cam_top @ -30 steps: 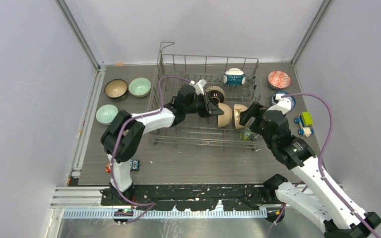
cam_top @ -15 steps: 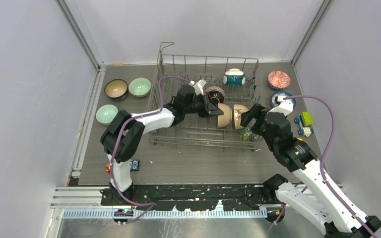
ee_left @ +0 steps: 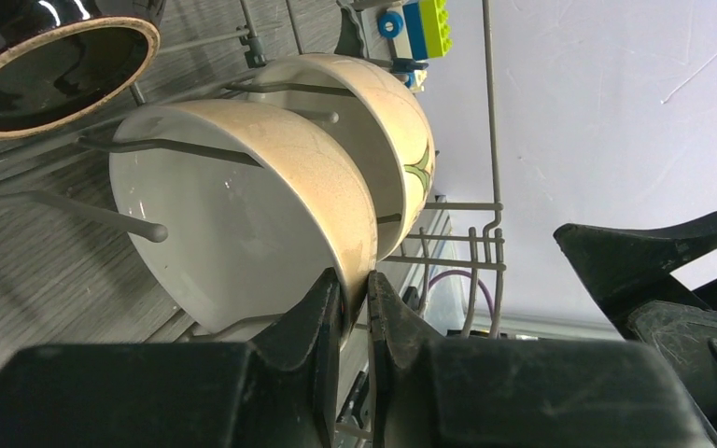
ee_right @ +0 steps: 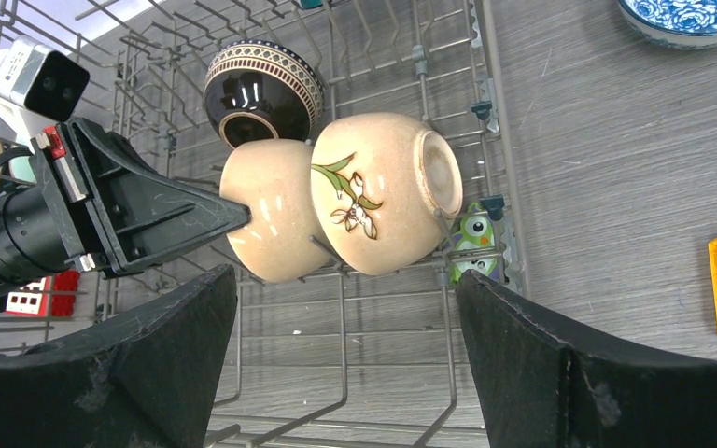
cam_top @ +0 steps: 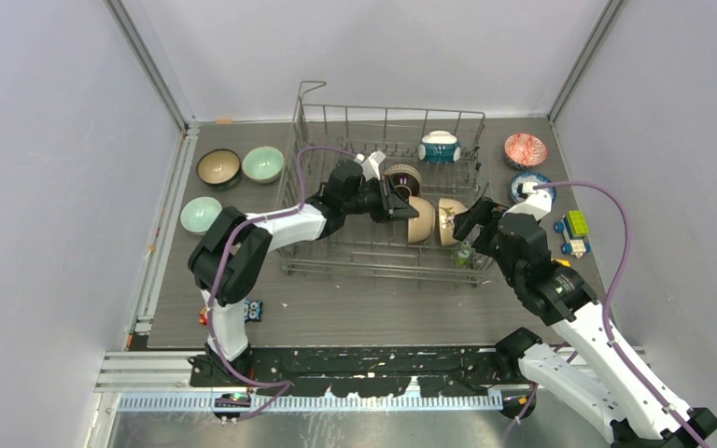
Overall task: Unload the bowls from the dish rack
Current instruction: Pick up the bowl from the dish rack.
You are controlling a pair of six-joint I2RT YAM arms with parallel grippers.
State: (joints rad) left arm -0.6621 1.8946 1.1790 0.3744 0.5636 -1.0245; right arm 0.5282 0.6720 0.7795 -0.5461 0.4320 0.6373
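Looking down at a dark wood-grain desk (cam_top: 355, 308) with the grey wire dish rack (cam_top: 383, 257) parked at the far middle. Reaching in from the left: left end effector (ee_left: 353, 289), nipped almost shut on the rim of the plain cream bowl (ee_right: 275, 219), one finger inside and one outside. Hanging over the rack's near right corner: right end effector (ee_right: 344, 280), spread wide, gripping nothing.

Four bowls in the rack: that plain cream one up on edge between tines, a flower-painted cream bowl (ee_right: 373, 191) touching its right side, a dark brown bowl (ee_right: 263, 89) just beyond, and a teal-and-white bowl (cam_top: 440, 146) at the far right.

Already out on the desk: a brown bowl (cam_top: 217, 167) and two pale green bowls (cam_top: 263, 163) left of the rack, plus a red patterned bowl (cam_top: 525, 149) and a blue-and-white bowl (ee_right: 686, 19) on the right. Also toy blocks (cam_top: 574, 224) near the right edge and a little green owl (ee_right: 474, 233) at the rack's right wall.
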